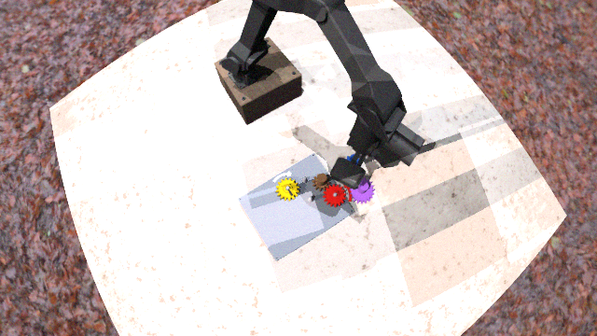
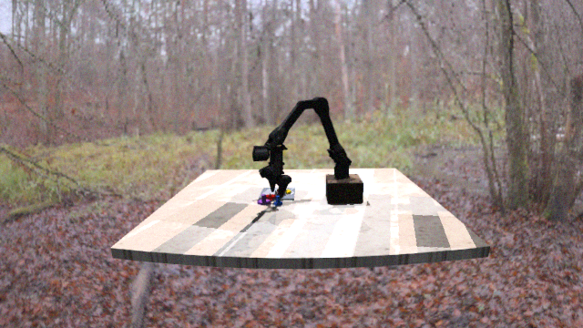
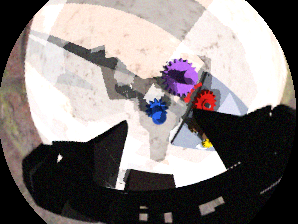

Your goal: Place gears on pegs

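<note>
The grey board (image 1: 294, 224) (image 3: 182, 138) bears the red gear (image 1: 332, 198) (image 3: 205, 100) and the striped yellow gear (image 1: 283, 191) (image 3: 207, 144). A brown gear (image 1: 320, 180) is on the board beside the red gear, on its yellow-gear side; whether it sits fully flat is not clear. Short empty pegs show near it, one peg (image 1: 306, 179) towards the yellow gear and one peg (image 1: 312, 198) below. A purple gear (image 1: 364, 193) (image 3: 179, 75) and a small blue gear (image 1: 350, 159) (image 2: 277, 200) (image 3: 158, 111) stand on the table beside the board. My gripper (image 3: 160, 117) (image 2: 278, 189) is open and empty, above the blue gear.
The arm's wooden base block (image 1: 272, 95) (image 2: 344, 191) stands on the table (image 1: 163, 196) (image 2: 319, 228), away from the board. The purple gear is close to the blue gear and the board's edge. The arm partly covers the board's right edge in the top view.
</note>
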### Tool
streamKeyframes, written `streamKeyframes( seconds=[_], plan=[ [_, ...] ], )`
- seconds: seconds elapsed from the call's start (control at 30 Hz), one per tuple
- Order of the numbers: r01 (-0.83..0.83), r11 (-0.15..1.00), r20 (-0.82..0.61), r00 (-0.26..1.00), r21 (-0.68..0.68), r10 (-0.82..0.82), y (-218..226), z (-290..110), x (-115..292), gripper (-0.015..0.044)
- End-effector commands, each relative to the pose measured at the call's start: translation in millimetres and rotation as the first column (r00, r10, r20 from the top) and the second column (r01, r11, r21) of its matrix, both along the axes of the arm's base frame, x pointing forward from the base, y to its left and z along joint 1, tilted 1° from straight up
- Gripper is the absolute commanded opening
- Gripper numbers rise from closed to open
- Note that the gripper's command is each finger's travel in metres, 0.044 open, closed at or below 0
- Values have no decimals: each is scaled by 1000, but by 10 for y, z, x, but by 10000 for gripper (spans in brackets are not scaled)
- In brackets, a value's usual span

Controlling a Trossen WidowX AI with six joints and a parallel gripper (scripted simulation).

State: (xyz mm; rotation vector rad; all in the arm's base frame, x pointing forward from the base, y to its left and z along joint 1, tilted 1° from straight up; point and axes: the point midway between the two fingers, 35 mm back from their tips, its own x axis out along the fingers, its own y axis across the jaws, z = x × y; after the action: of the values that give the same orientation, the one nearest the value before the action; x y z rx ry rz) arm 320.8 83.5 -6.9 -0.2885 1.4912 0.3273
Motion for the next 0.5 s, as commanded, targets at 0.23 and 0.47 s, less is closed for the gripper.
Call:
streamKeyframes(
  seconds=[0.23, 0.47],
  plan=[
    [-3, 1000, -17, 1000, -3, 3, -1, -202, -36, 440],
    [-3, 1000, -17, 1000, -3, 3, -1, -204, -36, 440]
  ],
)
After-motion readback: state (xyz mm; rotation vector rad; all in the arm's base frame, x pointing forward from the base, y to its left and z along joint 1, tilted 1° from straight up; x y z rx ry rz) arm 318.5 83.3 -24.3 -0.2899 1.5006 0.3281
